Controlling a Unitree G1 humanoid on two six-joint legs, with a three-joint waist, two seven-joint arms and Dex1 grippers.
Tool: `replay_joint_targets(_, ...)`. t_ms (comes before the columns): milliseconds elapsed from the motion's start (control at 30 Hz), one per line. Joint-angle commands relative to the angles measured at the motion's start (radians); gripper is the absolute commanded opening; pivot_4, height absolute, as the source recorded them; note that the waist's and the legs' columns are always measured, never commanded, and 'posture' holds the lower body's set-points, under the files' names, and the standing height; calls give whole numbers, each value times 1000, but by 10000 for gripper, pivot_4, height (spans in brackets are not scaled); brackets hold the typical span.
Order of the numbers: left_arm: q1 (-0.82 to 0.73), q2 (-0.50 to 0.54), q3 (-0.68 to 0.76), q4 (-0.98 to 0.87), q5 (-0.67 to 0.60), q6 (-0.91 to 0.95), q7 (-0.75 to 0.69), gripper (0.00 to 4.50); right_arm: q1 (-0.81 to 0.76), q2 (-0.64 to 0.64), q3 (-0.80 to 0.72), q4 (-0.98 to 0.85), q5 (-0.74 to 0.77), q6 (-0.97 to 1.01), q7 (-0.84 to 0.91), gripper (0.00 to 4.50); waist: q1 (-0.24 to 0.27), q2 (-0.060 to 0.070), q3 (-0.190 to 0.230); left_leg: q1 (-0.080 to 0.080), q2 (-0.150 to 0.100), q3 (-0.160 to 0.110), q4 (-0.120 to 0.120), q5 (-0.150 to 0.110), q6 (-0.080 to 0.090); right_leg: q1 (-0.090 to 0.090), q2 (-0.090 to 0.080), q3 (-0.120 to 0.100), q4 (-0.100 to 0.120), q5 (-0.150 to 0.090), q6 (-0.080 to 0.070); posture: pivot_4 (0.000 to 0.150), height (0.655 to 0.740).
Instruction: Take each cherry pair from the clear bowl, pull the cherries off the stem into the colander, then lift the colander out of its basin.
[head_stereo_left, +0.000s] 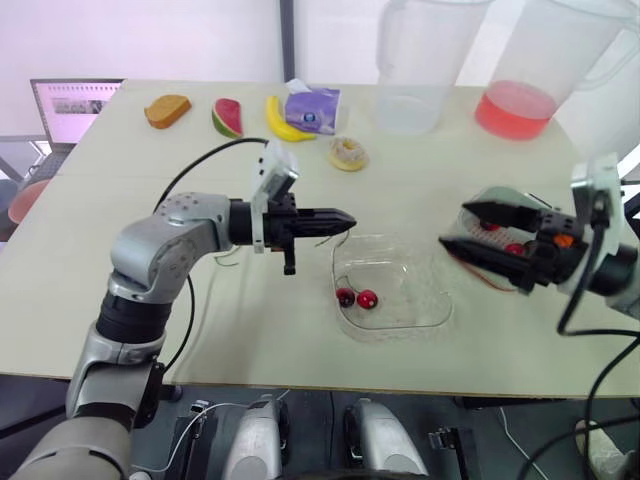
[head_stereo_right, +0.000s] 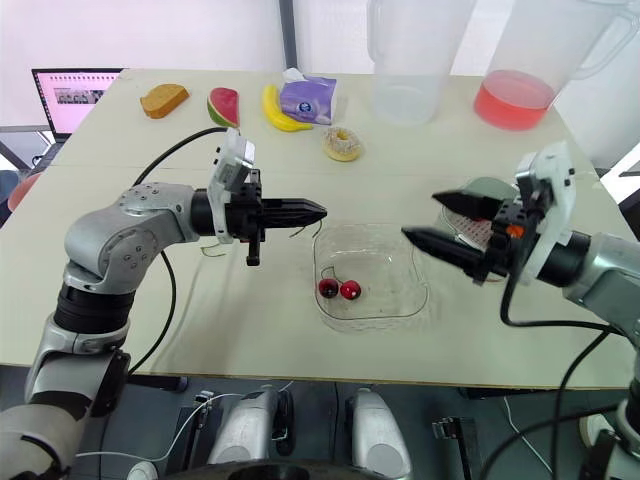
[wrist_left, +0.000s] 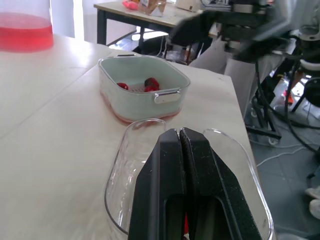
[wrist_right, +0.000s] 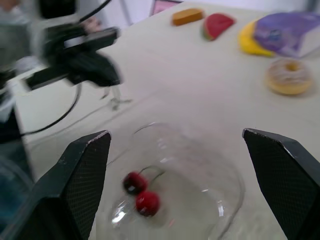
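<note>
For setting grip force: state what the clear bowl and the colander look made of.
Clear bowl: transparent and glossy, likely thin plastic; the cherry pair and table show through its walls. Colander: opaque pale green, smooth with a dull sheen, probably moulded plastic, though the look leaves it open.

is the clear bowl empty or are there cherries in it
Not empty. One cherry pair lies in the clear bowl: two red cherries joined by a stem.

Print on the purple packet (head_stereo_left: 312, 108) and laptop screen (head_stereo_left: 72, 110) is illegible
</note>
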Motion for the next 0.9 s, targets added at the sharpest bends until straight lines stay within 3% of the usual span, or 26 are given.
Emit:
replay_joint_targets(33, -8, 20, 15, -42, 7, -18, 4, 0, 0, -52, 103, -30, -68, -83, 58, 44579, -3, 0, 0, 0, 0, 0, 0, 0, 0, 0, 0, 0, 0, 0, 0, 1500, 7400)
replay_joint_targets(200, 39, 55, 66, -82, -4, 16, 57, 0, -54, -75, 206, -17, -120, -153, 83, 44579, -4, 0, 0, 0, 0, 0, 0, 0, 0, 0, 0, 0, 0, 0, 0, 1500, 7400)
replay_joint_targets(367, 142, 86, 181, -128, -54, 143, 200, 0, -99, -103, 250, -24, -116, -165, 110, 44579, -1, 0, 0, 0, 1, 0, 0, 0, 0, 0, -1, 0, 0, 0, 0, 1500, 7400)
replay_joint_targets(600, 198, 28, 303, 27, -1, 235, 459, 0, -130, -134, 305, -10, -155, -168, 103, 44579, 2, -1, 0, 0, 0, -1, 2, 0, 0, 1, -2, -1, 0, 0, 0, 1500, 7400)
replay_joint_targets(900, 286, -29, 348, 180, 17, 157, 481, 0, -162, -133, 336, -1, -160, -152, 81, 44579, 0, -1, 0, 1, 1, -1, 1, 0, 0, 1, -2, -1, 0, 0, 0, 1500, 7400)
